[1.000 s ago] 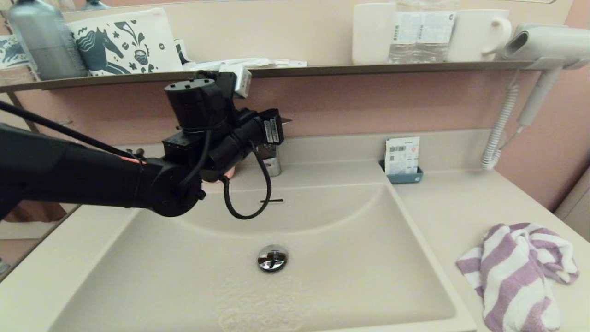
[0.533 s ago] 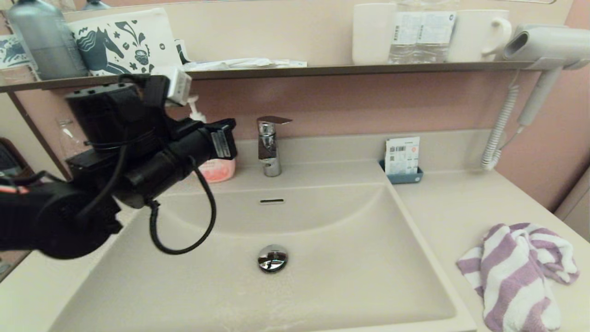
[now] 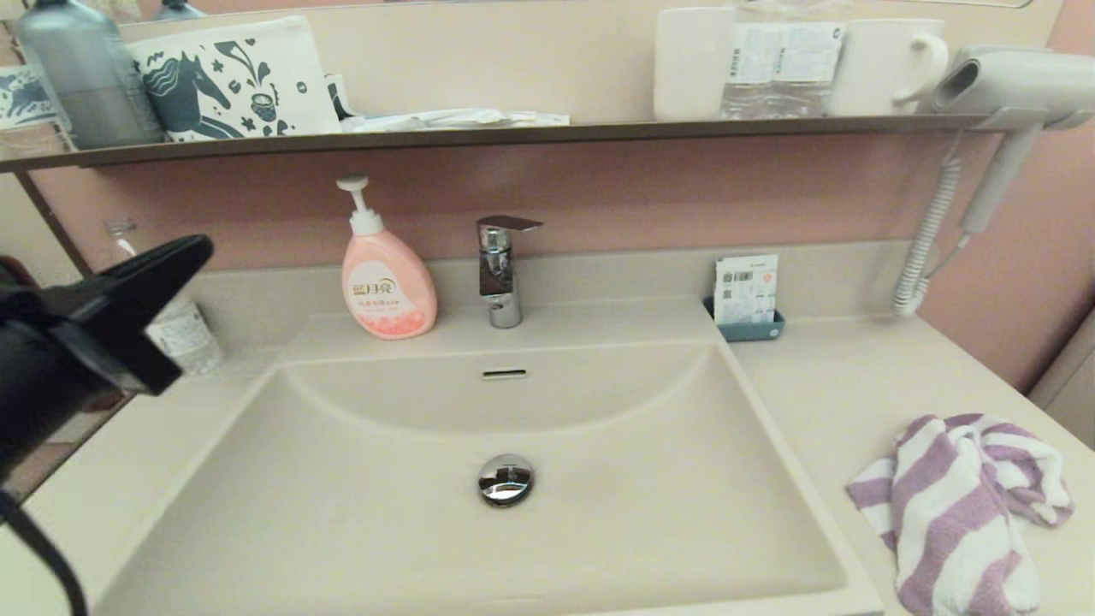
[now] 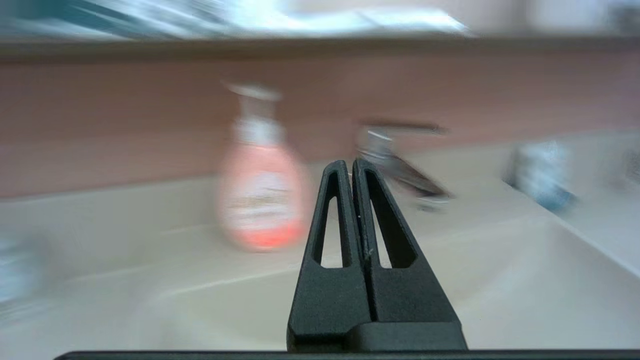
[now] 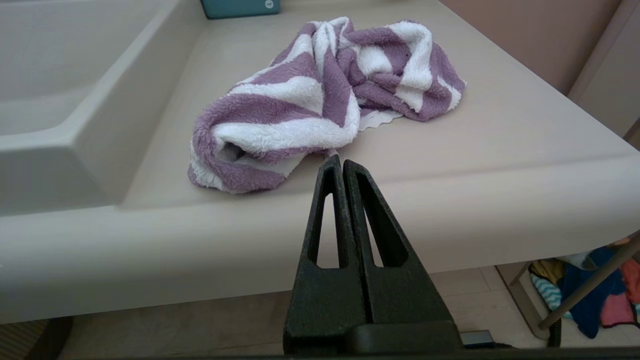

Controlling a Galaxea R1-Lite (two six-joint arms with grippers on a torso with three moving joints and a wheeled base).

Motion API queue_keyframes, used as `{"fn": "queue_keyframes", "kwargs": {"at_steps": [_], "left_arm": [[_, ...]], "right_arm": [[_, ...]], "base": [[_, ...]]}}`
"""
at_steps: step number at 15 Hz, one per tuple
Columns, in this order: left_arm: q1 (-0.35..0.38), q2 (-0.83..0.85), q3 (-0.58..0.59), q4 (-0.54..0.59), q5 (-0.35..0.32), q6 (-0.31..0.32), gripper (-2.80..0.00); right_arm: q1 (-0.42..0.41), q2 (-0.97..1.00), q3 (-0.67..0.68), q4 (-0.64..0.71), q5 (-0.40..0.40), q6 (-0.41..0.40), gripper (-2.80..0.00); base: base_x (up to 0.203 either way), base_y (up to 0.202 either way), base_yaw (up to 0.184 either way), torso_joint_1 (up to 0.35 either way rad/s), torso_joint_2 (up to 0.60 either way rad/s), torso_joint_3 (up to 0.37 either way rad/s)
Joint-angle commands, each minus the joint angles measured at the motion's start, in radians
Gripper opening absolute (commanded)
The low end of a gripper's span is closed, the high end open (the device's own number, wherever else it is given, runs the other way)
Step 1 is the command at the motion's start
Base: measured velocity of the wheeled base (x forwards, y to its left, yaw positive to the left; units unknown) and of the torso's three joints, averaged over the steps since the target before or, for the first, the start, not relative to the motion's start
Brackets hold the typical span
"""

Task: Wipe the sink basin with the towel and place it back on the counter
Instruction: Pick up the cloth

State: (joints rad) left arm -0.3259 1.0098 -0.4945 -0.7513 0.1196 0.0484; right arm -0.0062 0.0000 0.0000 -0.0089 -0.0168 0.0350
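Observation:
The purple-and-white striped towel (image 3: 958, 505) lies crumpled on the beige counter (image 3: 855, 385) right of the sink basin (image 3: 342, 513), with no gripper touching it. The chrome drain plug (image 3: 506, 478) and overflow slot (image 3: 504, 373) show in the bare basin. My left gripper (image 3: 197, 248) hangs shut and empty above the counter at the far left, pointing toward the soap bottle (image 4: 260, 200); its tips (image 4: 348, 164) are pressed together. My right gripper (image 5: 339, 161) is shut and empty, low in front of the counter's front edge, just short of the towel (image 5: 320, 95).
A pink soap bottle (image 3: 387, 282) and chrome tap (image 3: 500, 269) stand behind the basin. A blue holder (image 3: 748, 328) sits at the back right. A hair dryer (image 3: 1009, 85) hangs at right. The dark shelf (image 3: 599, 130) carries cups and bottles. A clear bottle (image 3: 184, 334) stands far left.
My left arm has swung back from over the basin near the tap to the far left edge, uncovering the soap bottle and tap. The towel has not moved.

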Motion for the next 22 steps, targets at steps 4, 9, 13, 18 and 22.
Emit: {"fn": "queue_keyframes", "kwargs": {"at_steps": [4,9,13,18,22], "left_arm": [[0.25,-0.461,0.135,0.096,-0.024,0.009,-2.8],[0.308,-0.823,0.179,0.502,-0.083,0.011,-2.8],[0.325,-0.957,0.304,0.674,-0.138,0.011,-2.8],[0.326,-1.008,0.45,0.672,-0.153,0.008,-2.8],[0.326,-1.008,0.494,0.668,-0.153,0.005,-2.8]], "right_arm": [[0.0,0.0,0.0,0.0,0.0,0.0,-2.8],[0.0,0.0,0.0,0.0,0.0,0.0,-2.8],[0.0,0.0,0.0,0.0,0.0,0.0,-2.8],[0.0,0.0,0.0,0.0,0.0,0.0,-2.8],[0.0,0.0,0.0,0.0,0.0,0.0,-2.8]], "base": [[0.0,0.0,0.0,0.0,0.0,0.0],[0.0,0.0,0.0,0.0,0.0,0.0],[0.0,0.0,0.0,0.0,0.0,0.0],[0.0,0.0,0.0,0.0,0.0,0.0],[0.0,0.0,0.0,0.0,0.0,0.0]]}}
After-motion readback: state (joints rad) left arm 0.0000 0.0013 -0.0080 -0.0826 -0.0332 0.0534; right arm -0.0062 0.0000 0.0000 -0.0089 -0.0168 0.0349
